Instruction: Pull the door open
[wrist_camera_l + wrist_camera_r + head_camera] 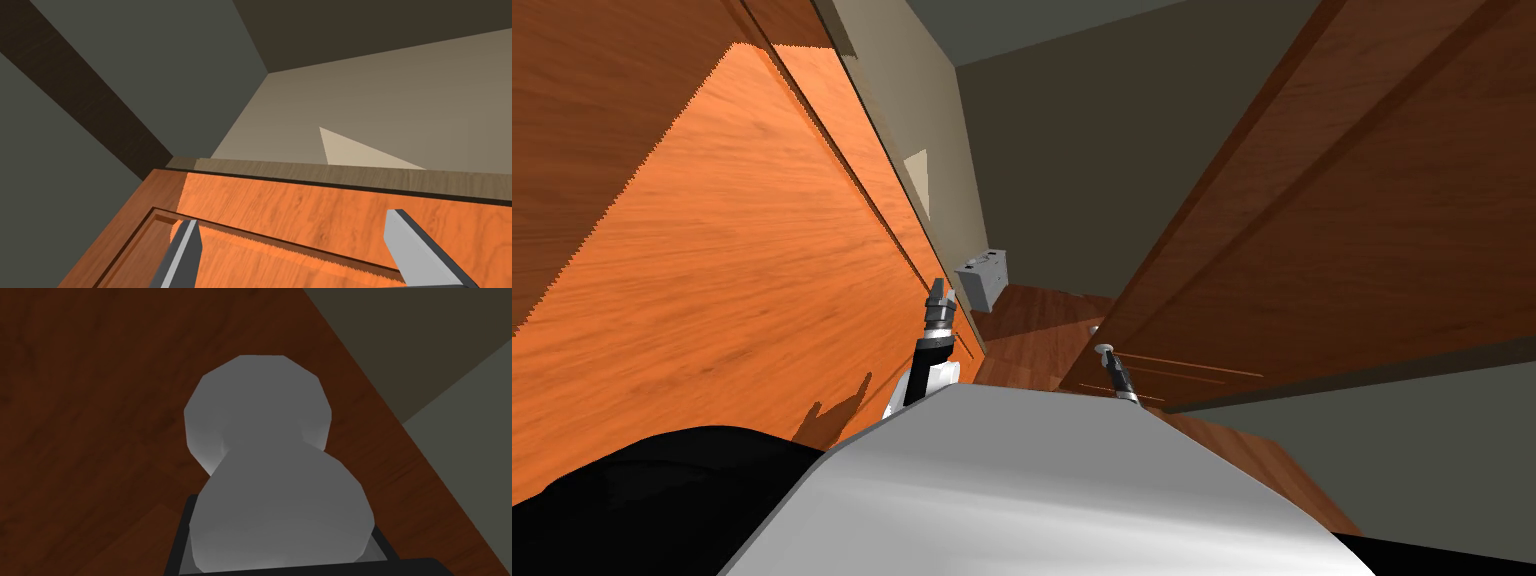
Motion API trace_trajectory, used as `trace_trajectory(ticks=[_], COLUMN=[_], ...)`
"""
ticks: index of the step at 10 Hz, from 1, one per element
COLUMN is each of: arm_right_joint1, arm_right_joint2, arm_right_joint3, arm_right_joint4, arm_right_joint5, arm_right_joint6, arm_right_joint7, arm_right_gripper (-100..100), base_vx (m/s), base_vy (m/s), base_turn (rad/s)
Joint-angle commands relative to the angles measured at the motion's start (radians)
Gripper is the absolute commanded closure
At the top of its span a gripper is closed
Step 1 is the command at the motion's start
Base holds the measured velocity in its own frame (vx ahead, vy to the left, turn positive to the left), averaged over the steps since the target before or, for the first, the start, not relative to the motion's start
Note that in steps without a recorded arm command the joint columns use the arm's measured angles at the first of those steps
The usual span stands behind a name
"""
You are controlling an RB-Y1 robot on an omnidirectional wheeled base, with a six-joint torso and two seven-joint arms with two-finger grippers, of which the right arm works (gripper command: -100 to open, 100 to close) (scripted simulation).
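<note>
A narrow wedge of wood floor (1032,325) is showing between the orange wood panel (712,250) close on the left and the dark wood door (1342,220) slanting in on the right. A small grey box (984,278) is sitting at the far end of it, against the grey wall (1092,150). The left arm is reaching forward alongside the panel. The left gripper (942,298) is hanging with its fingers (186,247) spread wide and nothing between them, over the panel's grooved inset near its top edge. The right arm is stretching low and forward to the door, and the right gripper (1110,360) is meeting the pale grey door knob (1105,349) end-on. In the right wrist view the knob (260,438) is sitting deep against the gripper's dark body. Thin slivers of the fingers (378,549) are pressing its sides, so the grip is closing on the knob. The door's free edge is running just beside the knob, with grey wall beyond
</note>
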Motion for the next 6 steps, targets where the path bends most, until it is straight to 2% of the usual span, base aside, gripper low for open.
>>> trace_trajectory(ticks=[1, 2, 4, 5, 6], arm_right_joint1=[-0.01, -0.01, -0.021, -0.021, -0.027], arm_right_joint2=[0.003, 0.003, -0.002, -0.002, -0.004], arm_right_joint3=[0.03, 0.03, 0.06, 0.06, 0.075], arm_right_joint4=[-0.005, -0.005, -0.006, -0.006, -0.006], arm_right_joint5=[-0.038, -0.038, -0.095, -0.095, -0.123], arm_right_joint6=[-0.003, -0.003, -0.001, -0.001, 0.0], arm_right_joint7=[-0.05, -0.062, -0.125, -0.139, -0.176], arm_right_gripper=[100, 100, 100, 100, 100], base_vx=[-0.067, -0.057, -0.079, -0.069, -0.07], base_vy=[-0.029, -0.02, -0.032, -0.031, -0.017], base_turn=[0.104, 0.04, 0.09, 0.049, 0.062])
